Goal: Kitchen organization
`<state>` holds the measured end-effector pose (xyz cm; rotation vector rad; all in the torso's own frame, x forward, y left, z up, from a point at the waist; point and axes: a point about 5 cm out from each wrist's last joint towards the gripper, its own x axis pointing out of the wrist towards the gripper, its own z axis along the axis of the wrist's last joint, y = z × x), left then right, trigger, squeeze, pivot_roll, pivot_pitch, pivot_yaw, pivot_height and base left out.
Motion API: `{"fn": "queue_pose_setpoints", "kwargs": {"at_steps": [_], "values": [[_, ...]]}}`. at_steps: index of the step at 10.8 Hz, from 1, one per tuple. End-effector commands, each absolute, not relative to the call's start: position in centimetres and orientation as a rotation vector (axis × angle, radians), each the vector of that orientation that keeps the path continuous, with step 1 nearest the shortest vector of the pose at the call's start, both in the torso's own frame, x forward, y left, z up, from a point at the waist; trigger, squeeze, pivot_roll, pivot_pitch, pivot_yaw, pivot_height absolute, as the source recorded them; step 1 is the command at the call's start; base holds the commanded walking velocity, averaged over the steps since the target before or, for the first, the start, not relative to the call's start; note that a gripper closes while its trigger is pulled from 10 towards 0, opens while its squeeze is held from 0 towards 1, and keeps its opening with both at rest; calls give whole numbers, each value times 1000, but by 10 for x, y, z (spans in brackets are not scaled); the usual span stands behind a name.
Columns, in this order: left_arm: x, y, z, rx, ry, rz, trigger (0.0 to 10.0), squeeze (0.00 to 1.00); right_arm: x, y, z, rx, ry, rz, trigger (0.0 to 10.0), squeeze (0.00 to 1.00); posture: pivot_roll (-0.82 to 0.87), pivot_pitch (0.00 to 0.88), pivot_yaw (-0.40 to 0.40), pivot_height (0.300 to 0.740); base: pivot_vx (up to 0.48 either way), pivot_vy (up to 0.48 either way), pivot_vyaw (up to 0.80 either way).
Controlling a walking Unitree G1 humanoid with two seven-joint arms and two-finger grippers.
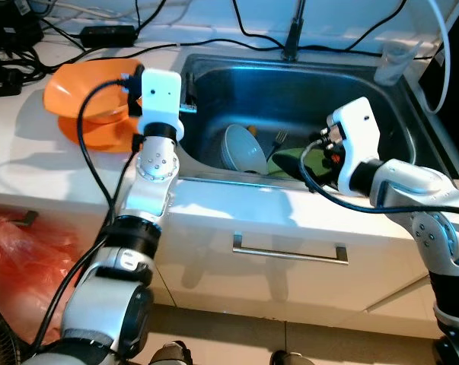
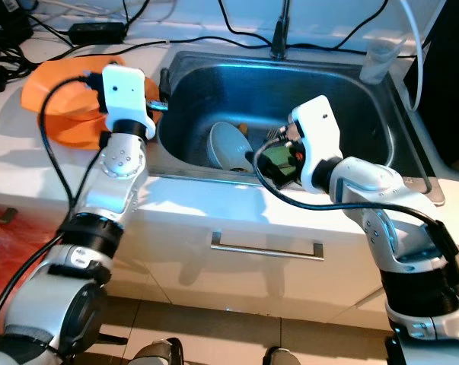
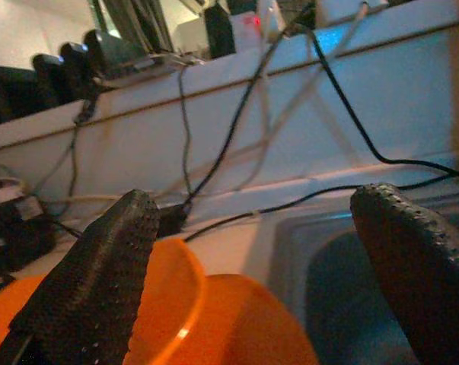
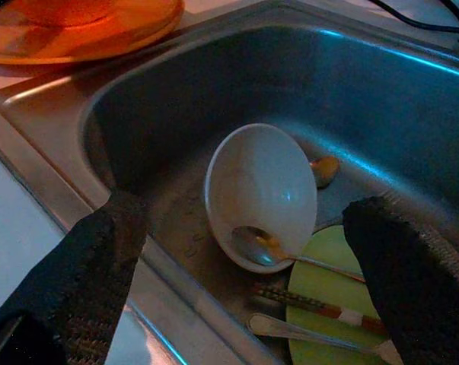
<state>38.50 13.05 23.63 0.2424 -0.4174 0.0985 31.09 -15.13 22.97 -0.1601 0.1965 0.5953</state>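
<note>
Reaching into the sink, the right gripper, released and wide, hovers to the right of the white bowl tilted at the basin's 7 o'clock. I'd straddle its rim, avoiding the spoon. The left gripper, also released, hovers over the orange dish.

A white tabletop runs along a pale wall, with a steel sink set into it. Black cables lie along the back. Below is a white drawer with a metal handle. The floor has tan tiles.
</note>
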Motion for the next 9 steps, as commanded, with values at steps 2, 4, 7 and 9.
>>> {"fn": "queue_pose_setpoints", "kwargs": {"at_steps": [2, 4, 7, 9], "values": [[381, 147, 239, 315, -416, 157, 10000, 1000, 313, -148, 231, -165, 180, 606, 10000, 0, -50, 77, -15, 740, 0, 0, 0], [378, 168, 235, 365, -364, 199, 10000, 1000, 314, -147, 229, -157, 179, 615, 10000, 0, -33, 79, -20, 740, 0, 0, 0], [374, 182, 230, 411, -311, 213, 10000, 722, 316, -145, 228, -152, 176, 621, 10000, 0, -14, 81, -23, 740, 0, 0, 0], [375, 190, 221, 445, -240, 203, 10000, 0, 317, -144, 228, -148, 172, 627, 10000, 0, -12, 85, -22, 740, 0, 0, 0]]}}
